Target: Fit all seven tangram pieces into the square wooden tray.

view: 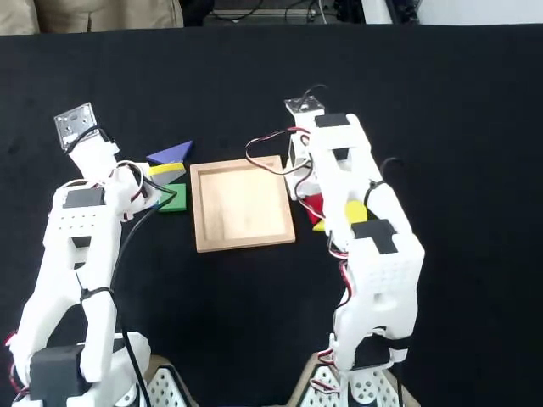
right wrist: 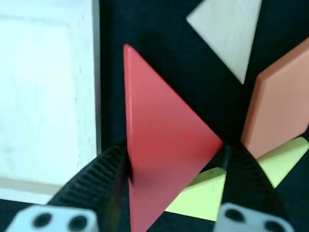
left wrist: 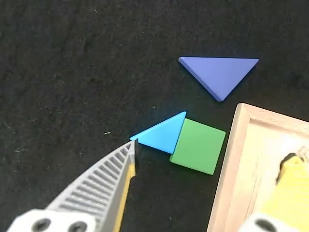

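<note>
Tray [view: 246, 244]: we counted one.
Left pieces [left wrist: 198, 145]: three; left gripper [view: 159, 182] spread.
Right pieces [right wrist: 277, 111]: four; right gripper [right wrist: 175, 162] pinched the red triangle [right wrist: 164, 140].

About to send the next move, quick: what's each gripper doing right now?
Left gripper: open, holding nothing, with the light blue triangle and green square in its gap.
Right gripper: closed on the red triangle.

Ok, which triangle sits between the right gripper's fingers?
The red triangle, beside the tray; the pale triangle lies clear of the right gripper.
</note>
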Robot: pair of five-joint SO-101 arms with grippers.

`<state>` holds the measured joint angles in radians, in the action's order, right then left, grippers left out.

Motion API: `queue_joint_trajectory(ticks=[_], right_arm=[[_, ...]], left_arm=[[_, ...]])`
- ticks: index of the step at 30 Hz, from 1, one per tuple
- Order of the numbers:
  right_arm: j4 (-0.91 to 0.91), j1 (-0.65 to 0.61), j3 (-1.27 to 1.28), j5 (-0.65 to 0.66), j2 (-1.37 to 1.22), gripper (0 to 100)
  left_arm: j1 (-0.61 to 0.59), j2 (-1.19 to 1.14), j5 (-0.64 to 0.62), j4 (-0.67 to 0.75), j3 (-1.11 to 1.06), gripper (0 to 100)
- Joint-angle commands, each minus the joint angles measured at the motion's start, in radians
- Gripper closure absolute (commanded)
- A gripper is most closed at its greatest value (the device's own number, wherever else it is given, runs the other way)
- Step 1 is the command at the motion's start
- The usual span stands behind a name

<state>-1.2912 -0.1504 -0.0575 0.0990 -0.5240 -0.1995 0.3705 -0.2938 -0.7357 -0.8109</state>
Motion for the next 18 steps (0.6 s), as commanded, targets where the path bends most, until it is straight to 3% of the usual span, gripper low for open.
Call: queue_joint_trajectory(ticks=[1,18], right_arm=[[0.006,-0.009,-0.036,0.012,0.010,72.0],[0.008,0.018,-0.038,0.020,0.015,77.9]], left_arm=[[-0.002,0.002,-0.009,0.008,0.021,56],[-0.002,0.002,-0.009,0.008,0.021,56]])
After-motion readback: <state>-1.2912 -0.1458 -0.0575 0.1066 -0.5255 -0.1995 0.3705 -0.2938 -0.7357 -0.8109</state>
